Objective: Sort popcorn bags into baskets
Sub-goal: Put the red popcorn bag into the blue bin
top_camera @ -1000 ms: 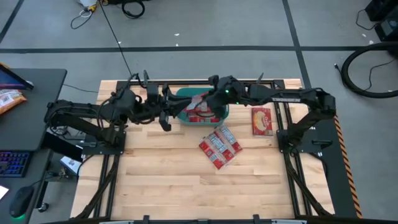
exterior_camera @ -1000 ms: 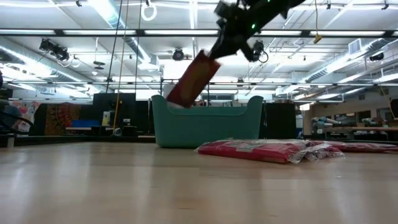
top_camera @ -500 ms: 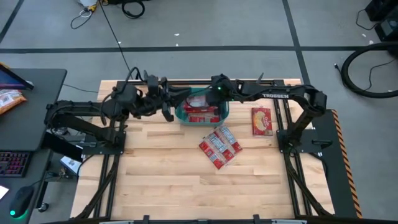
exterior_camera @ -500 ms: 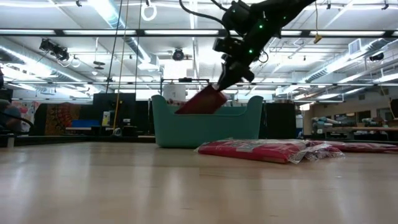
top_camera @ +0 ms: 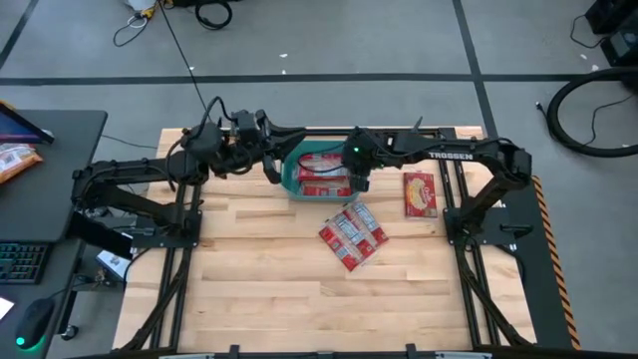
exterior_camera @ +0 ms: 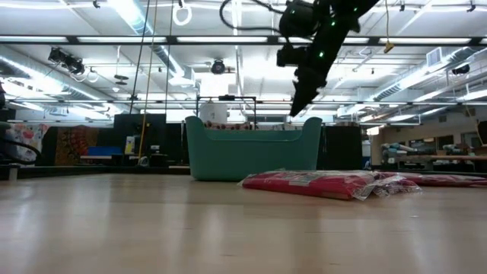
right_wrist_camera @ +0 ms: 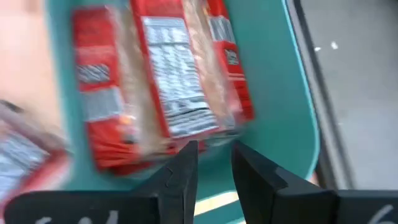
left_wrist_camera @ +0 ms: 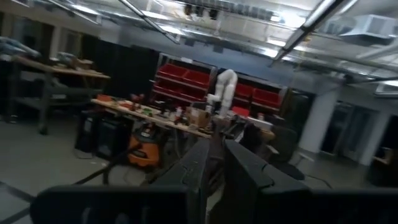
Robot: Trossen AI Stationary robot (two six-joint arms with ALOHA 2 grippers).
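Observation:
The teal tub (top_camera: pixel 286 181) (exterior_camera: pixel 255 156) stands near the table's far edge with several red popcorn packets (top_camera: pixel 321 172) (right_wrist_camera: pixel 168 81) lying flat inside. My right gripper (top_camera: pixel 356 182) (exterior_camera: pixel 298 106) (right_wrist_camera: pixel 214 146) hovers open and empty above the tub's right end. My left gripper (top_camera: pixel 271 172) (left_wrist_camera: pixel 216 144) hangs shut and empty just left of the tub, pointing out at the room. A small pile of packets (top_camera: pixel 352 234) (exterior_camera: pixel 308 183) lies flat on the table near the tub. One packet with a yellowish design (top_camera: pixel 420 194) lies to its right.
Bare wood runs from the loose packets to the table's near edge. A side desk at the left carries an orange-and-white snack bag (top_camera: pixel 15 160) and a keyboard. Both arms' frames stand along the table's left and right sides.
My right gripper carried a tilted red packet down into the tub, let it go, then shifted toward the tub's right end. The packet now lies in the tub with the others. My left gripper moved toward the table's far edge.

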